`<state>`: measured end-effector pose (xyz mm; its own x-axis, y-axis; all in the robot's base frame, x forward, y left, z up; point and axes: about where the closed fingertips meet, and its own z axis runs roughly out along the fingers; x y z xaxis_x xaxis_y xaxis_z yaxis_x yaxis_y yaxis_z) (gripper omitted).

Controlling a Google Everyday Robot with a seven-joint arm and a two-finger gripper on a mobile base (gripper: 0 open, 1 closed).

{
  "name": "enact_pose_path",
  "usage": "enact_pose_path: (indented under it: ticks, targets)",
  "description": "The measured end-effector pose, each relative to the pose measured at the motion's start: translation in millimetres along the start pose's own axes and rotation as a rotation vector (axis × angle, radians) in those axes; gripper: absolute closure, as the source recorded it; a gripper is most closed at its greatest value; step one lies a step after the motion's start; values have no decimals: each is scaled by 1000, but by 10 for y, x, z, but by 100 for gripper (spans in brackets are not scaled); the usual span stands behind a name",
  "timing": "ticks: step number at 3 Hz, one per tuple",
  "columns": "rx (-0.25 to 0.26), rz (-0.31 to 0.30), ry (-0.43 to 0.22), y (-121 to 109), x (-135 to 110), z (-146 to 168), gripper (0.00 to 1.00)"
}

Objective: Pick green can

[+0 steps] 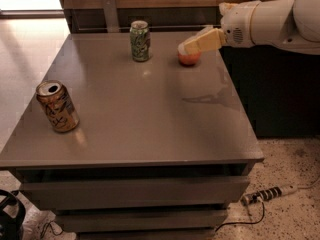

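So the gripper [187, 46] hung just over the fruit [189, 59], couldn't tell if it was open or closed. The green can [140, 40] stood upright on the tabletop [150, 119], well apart from it.
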<state>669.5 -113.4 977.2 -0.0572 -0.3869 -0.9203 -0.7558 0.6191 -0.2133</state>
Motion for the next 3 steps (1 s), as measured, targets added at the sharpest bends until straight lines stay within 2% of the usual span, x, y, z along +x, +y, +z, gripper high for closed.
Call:
enact_pose_path:
  ticks: [3]
  targets:
    - [-22,63,-56,-221,-4,959,0]
